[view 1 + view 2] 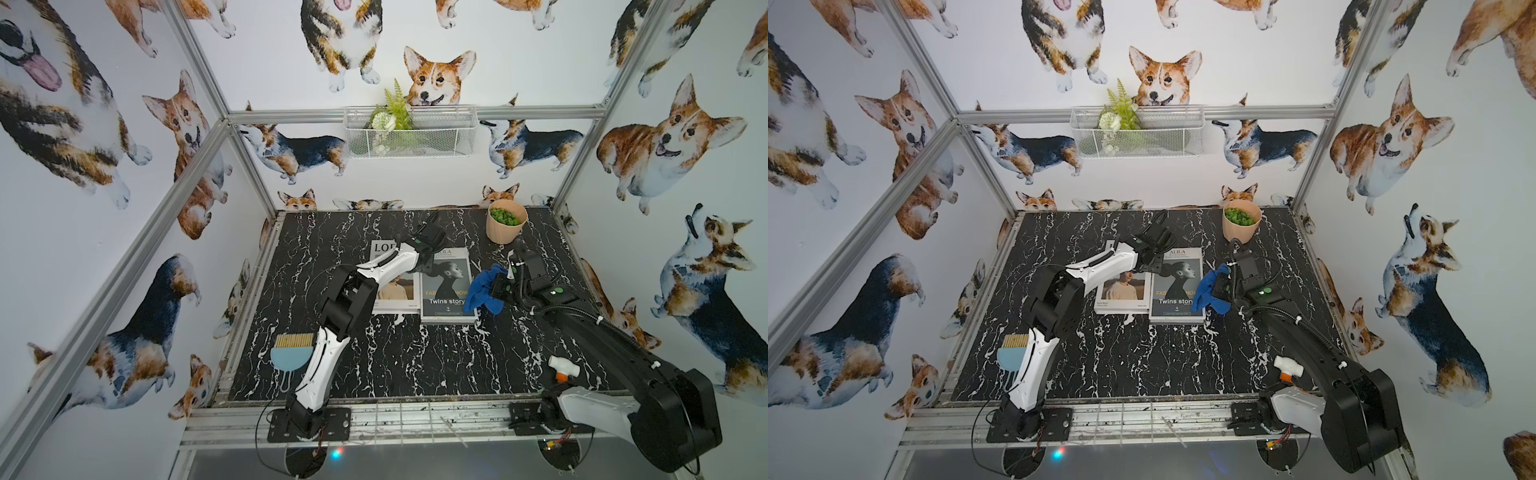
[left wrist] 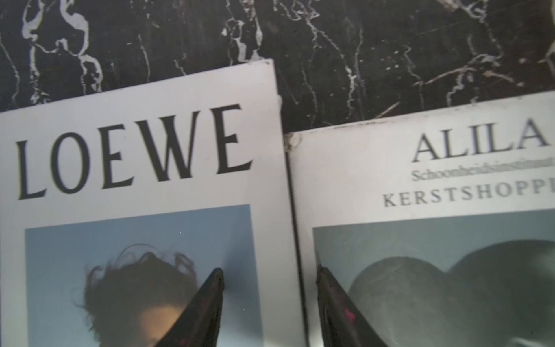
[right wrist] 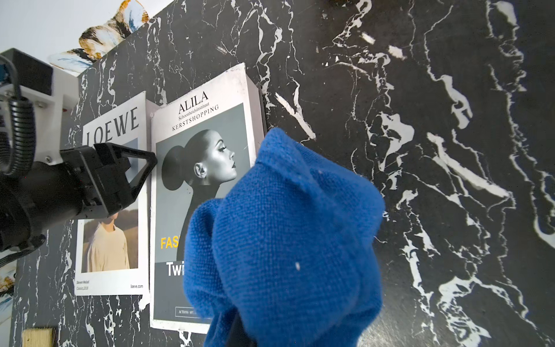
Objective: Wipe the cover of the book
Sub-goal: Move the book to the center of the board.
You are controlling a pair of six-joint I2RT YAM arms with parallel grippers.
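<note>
Two tools are at work, and I report each in turn.

**Right tool:** My right tool point(image 1: 494, 289) is clamped tight on the cloth point(image 1: 482, 293). The cloth bunches round the fingers and hides them. I judge it is kept bundled as a pad, so that fabric rather than hard fingers meets the cover. The bundle sits at the right edge of the book point(image 1: 444, 299) and overlaps that edge in both top views. Whether it touches the cover I cannot tell.

**Left tool:** My left tool point(image 2: 270, 272) stands narrowly parted and holds nothing. One finger is over the LOEWE book point(image 2: 150, 195) and the other over the book beside it, straddling the seam. I judge it is posted there to pin the book against sliding under the wipe. Contact is not confirmed.

**Book:** It lies flat, cover up, mid-surface point(image 1: 395, 365), just beside the LOEWE book on its left.

**Pose:**
- The right arm reaches forward from its near corner, with the wrist turned inward so the tool points sideways at the book.
- The left arm is folded with the elbow high, and the forearm slopes forward and down to the far end of the two books.
</note>
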